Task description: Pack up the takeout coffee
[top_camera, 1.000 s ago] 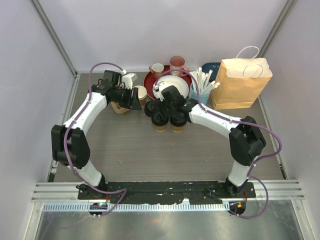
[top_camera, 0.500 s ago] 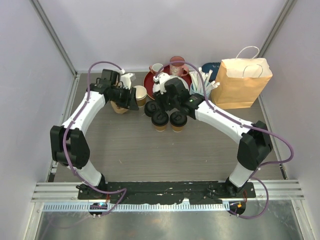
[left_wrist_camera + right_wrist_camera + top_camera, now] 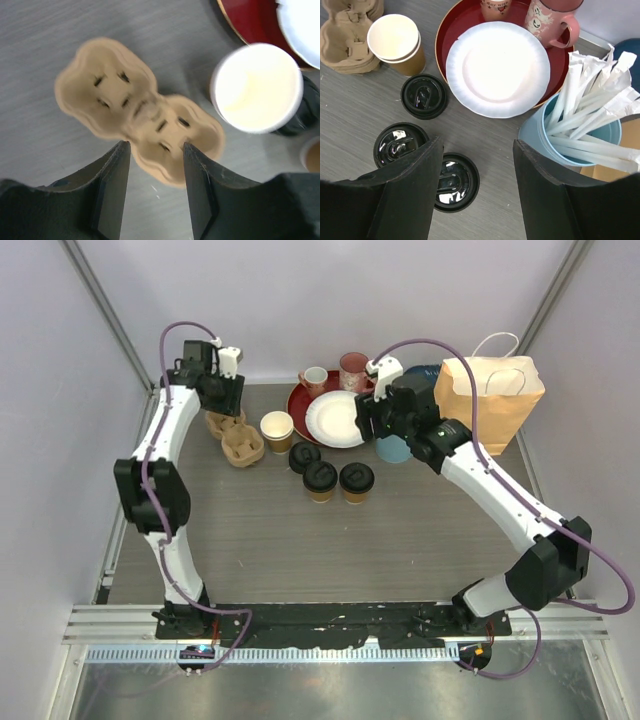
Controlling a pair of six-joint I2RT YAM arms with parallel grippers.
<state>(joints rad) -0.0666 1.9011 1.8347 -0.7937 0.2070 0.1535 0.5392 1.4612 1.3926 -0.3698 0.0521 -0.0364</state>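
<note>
Three tan takeout cups with black lids (image 3: 320, 477) stand together mid-table, also in the right wrist view (image 3: 456, 182). A lidless tan cup (image 3: 277, 427), white inside, stands beside a brown cardboard cup carrier (image 3: 235, 437). My left gripper (image 3: 220, 402) is open and empty, raised above the carrier's far-left end; its view shows the carrier (image 3: 140, 125) and the lidless cup (image 3: 256, 87) beyond the gripper (image 3: 155, 165). My right gripper (image 3: 378, 430) is open and empty, raised between the lidded cups and the straw cup (image 3: 585, 130); it also shows in its own view (image 3: 477, 170).
A brown paper bag (image 3: 485, 405) with white handles stands at the back right. A red tray (image 3: 300, 405) holds a white plate (image 3: 335, 418). Two pink and white mugs (image 3: 354, 368) stand behind it. The light-blue straw cup (image 3: 395, 450) sits partly under my right arm.
My left gripper has moved back-left off the carrier. My right gripper has left the lidded cups and moved back-right towards the straw cup. The cups stayed put.
</note>
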